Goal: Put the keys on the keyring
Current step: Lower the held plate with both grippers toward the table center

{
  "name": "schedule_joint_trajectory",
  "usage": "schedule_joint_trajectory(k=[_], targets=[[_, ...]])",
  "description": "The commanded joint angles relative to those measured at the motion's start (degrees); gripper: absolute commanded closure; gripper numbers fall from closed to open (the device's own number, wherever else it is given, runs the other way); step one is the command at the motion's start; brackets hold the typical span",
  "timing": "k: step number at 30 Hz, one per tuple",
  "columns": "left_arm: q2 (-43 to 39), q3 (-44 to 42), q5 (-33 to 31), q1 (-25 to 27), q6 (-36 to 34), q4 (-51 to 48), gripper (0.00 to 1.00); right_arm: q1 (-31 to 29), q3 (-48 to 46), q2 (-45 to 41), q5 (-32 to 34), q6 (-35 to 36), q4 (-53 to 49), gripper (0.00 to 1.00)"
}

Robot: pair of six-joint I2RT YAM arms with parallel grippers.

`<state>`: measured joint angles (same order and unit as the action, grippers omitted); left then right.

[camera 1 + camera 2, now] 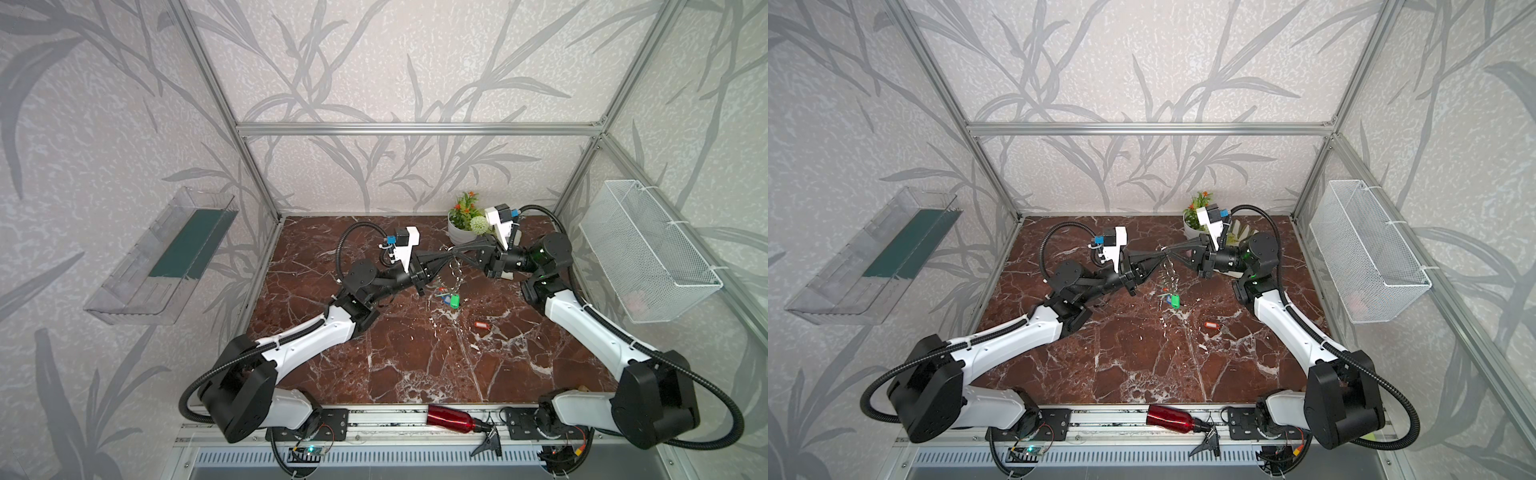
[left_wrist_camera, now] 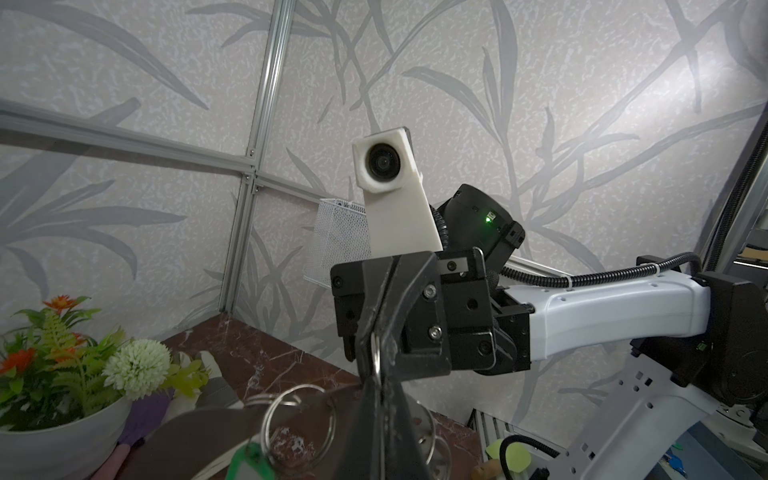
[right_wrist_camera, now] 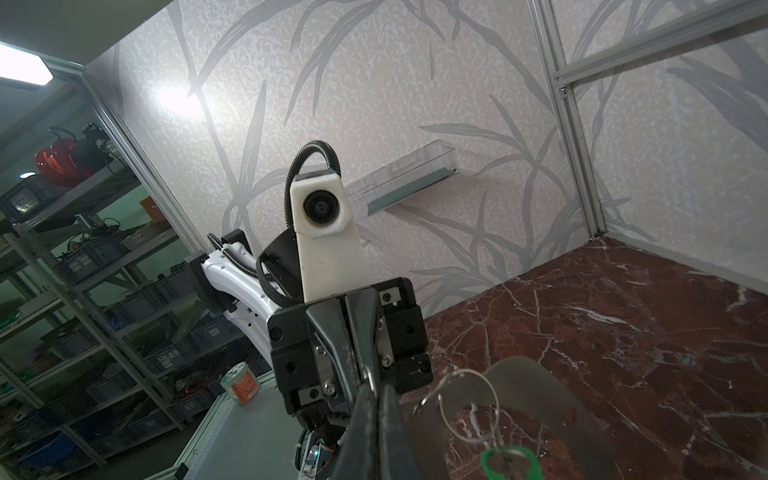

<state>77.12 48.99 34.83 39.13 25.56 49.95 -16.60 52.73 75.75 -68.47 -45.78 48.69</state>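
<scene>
Both grippers meet tip to tip above the back middle of the marble table. My left gripper and my right gripper are each shut on a small silver split ring at the keyring's upper edge. The keyring hangs down from them. Its grey-tan plate shows in both wrist views, with larger rings and a green tag dangling just above the table. One of the keys, on a red-orange tag, lies loose on the table in front of the right gripper.
A potted plant stands just behind the right gripper. A red bottle lies on the front rail beside a black clip. A white mesh basket hangs on the right wall and a clear shelf on the left wall.
</scene>
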Motion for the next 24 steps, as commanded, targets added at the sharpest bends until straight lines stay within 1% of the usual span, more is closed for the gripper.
schedule_joint_trajectory(k=[1,4,6,7,9,11,15,17,22,24], targets=[[-5.82,4.06,3.55,-2.28,-4.06,-17.76,0.87,-0.01,3.64,0.73,0.32,3.37,-1.67,1.0],[-9.97,5.44,5.94,-5.61,-7.9,-30.44,0.75,-0.03,4.96,1.89,-1.23,4.23,-1.91,1.0],[-12.27,6.52,8.14,-7.8,-10.72,-37.22,0.65,-0.06,5.32,2.11,-1.74,6.14,-3.75,1.0],[-13.1,7.83,8.87,-8.61,-12.97,-41.73,0.62,-0.06,5.29,1.96,-1.91,7.37,-4.93,1.0],[-13.5,11.06,10.05,-9.46,-17.15,-50.37,0.62,-0.23,5.27,1.7,-2.32,9.68,-7.79,1.0],[-12.31,14.95,12.07,-9.63,-20.83,-57.56,0.61,-0.66,5.75,1.19,-2.53,14.11,-12.64,1.0],[-7.48,21.96,16.62,-9.65,-25.82,-65.82,0.6,-1.54,7.18,0.29,-2.7,21.57,-22.06,1.0],[-4.76,25.3,17.56,-9.6,-28.03,-68.71,0.59,-1.68,7.28,0.19,-3.06,22.14,-22.61,1.0],[1.02,31.75,20.59,-9.44,-31.04,-72.02,0.59,-1.99,7.26,0.58,-3.84,21.84,-22.11,1.0],[3.01,34.46,20.78,-9.16,-32.69,-74.61,0.63,-2.11,7.3,0.72,-4.2,21.43,-21.61,1.0]])
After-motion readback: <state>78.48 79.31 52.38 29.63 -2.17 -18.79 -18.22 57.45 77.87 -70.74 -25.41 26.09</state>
